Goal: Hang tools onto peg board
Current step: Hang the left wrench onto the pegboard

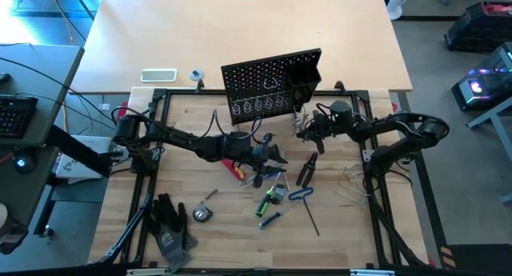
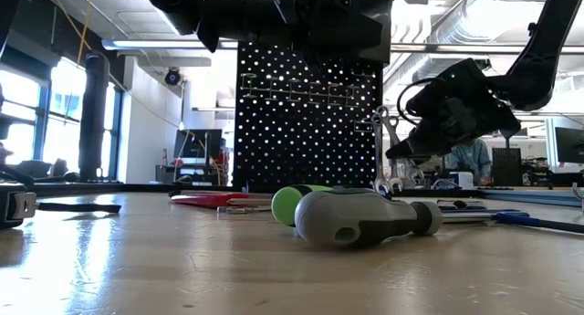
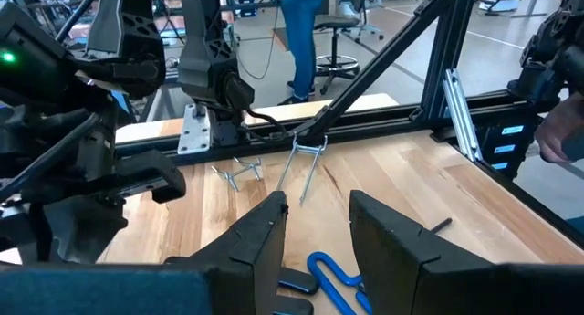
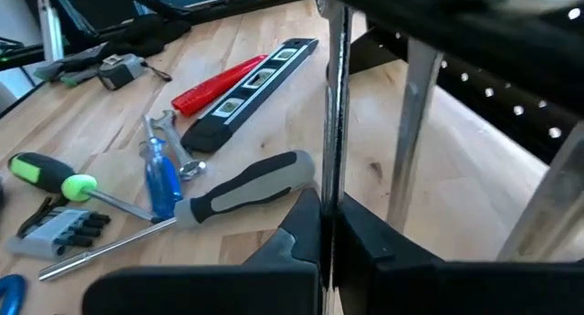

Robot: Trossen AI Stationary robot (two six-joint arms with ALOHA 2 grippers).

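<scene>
The black peg board (image 1: 268,84) stands upright at the table's far middle. My right gripper (image 1: 302,132) is by the board's lower right corner, shut on a silver wrench (image 4: 334,123), with a second silver wrench (image 4: 411,123) right beside it. In the low view the wrenches (image 2: 382,151) stand upright at the gripper's tip. My left gripper (image 1: 278,158) hovers open over the middle of the table, above the blue-handled hex key (image 3: 328,271), with nothing between its fingers. Screwdrivers (image 1: 270,202) and black pliers (image 1: 308,168) lie flat on the table. My right gripper pinches the silver wrench's thin shaft (image 4: 334,169) between its two fingers. The fingers come from the table's right, nearly level, and lie across the shaft. The wrench stands about upright, rising past the fingers. Whether its lower end (image 2: 383,189) touches the table cannot be told.
A grey-handled screwdriver (image 4: 246,192), a green one (image 4: 46,173) and a blue one (image 4: 161,187) lie near a black and silver level (image 4: 246,82). Black gloves (image 1: 168,228) and a tape measure (image 1: 202,214) lie near left. Wire hooks (image 1: 352,188) lie at the right; a white device (image 1: 158,74) lies behind the frame.
</scene>
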